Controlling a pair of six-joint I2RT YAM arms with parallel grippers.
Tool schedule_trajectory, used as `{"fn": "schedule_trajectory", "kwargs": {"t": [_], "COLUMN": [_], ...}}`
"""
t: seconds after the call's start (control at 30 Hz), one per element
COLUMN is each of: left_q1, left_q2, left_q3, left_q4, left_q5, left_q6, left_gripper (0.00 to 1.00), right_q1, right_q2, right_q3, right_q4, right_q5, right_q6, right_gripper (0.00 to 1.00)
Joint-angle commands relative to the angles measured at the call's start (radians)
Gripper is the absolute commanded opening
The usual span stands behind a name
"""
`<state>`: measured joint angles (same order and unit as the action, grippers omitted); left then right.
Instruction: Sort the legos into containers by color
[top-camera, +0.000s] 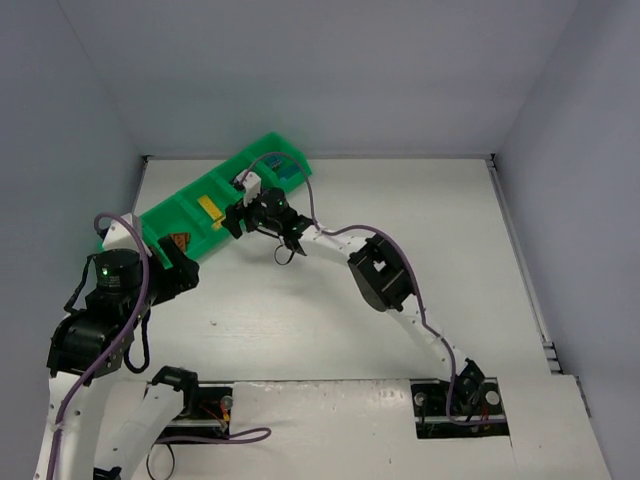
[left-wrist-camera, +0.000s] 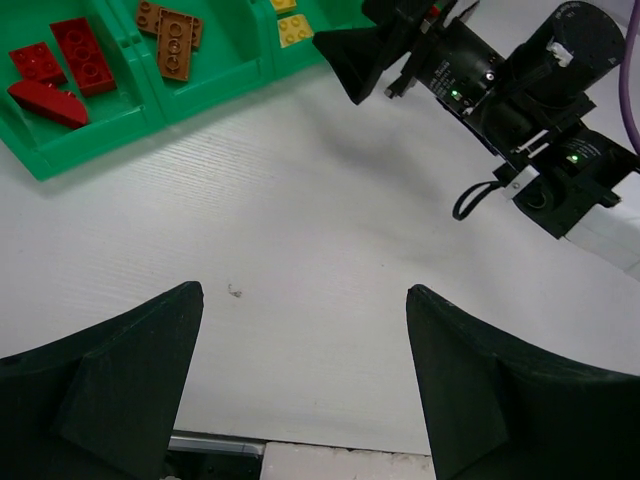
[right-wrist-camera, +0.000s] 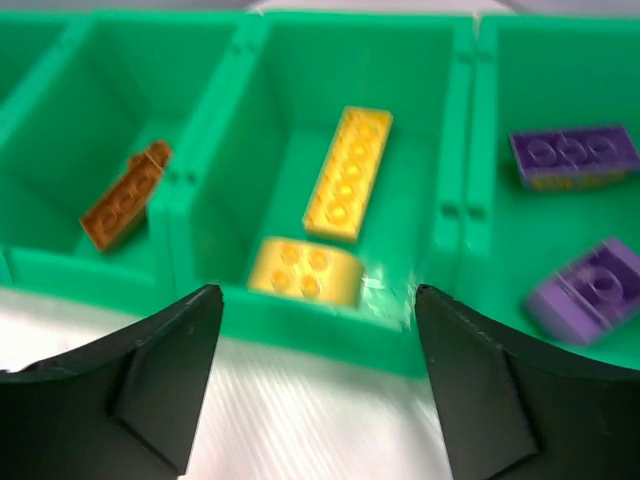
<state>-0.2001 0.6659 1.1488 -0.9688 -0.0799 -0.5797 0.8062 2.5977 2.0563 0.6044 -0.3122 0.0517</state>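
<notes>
The green tray (top-camera: 160, 218) lies slanted at the table's back left. In the right wrist view its middle compartment holds a long yellow brick (right-wrist-camera: 348, 172) and a short yellow brick (right-wrist-camera: 304, 270), which looks blurred. A brown brick (right-wrist-camera: 125, 195) leans in the compartment to their left. Two purple bricks (right-wrist-camera: 573, 155) lie in the one to their right. My right gripper (right-wrist-camera: 318, 300) hangs open and empty over the tray's near wall (right-wrist-camera: 320, 330). The left gripper (left-wrist-camera: 305, 292) is open over bare table. Red bricks (left-wrist-camera: 70, 55) and brown bricks (left-wrist-camera: 172, 35) show in the left wrist view.
The right arm's wrist and cable (left-wrist-camera: 520, 100) reach across the upper right of the left wrist view, close to the tray. Teal bricks (top-camera: 290, 172) sit in the tray's far-end compartment. Grey walls enclose the table on three sides.
</notes>
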Motion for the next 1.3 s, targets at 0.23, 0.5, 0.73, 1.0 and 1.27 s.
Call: {"fn": "schedule_trajectory", "kwargs": {"t": [0.23,0.5,0.73,1.0,1.27], "left_q1": [0.002,0.001,0.001,0.001,0.001], "left_q2": [0.034,0.025,-0.051,-0.146,-0.230], "left_q3": [0.008,0.038,0.017,-0.046,-0.113], "left_q4": [0.079,0.067,0.074,0.093,0.133], "left_q5": [-0.050,-0.084,-0.119,-0.061,-0.026], "left_q6": [0.043,0.070,0.093,0.116,0.074], "left_gripper": [0.76,0.76,0.76,0.76,0.76], "right_q1": [-0.212,-0.390,-0.515,-0.561,-0.561], "right_q2": [-0.641,-1.084,-1.392,-1.763,-1.871], "right_q3": [-0.471,-0.746,-0.910,-1.165,-1.196], "right_q4": [-0.029,-0.302,-0.568,-0.597,-0.742], "right_q5": [0.108,0.298,0.455,0.469,0.496], "right_q6": [0.023,0.172,0.201,0.143,0.131], "right_gripper": [0.97,1.00,1.00,1.00,1.00]}}
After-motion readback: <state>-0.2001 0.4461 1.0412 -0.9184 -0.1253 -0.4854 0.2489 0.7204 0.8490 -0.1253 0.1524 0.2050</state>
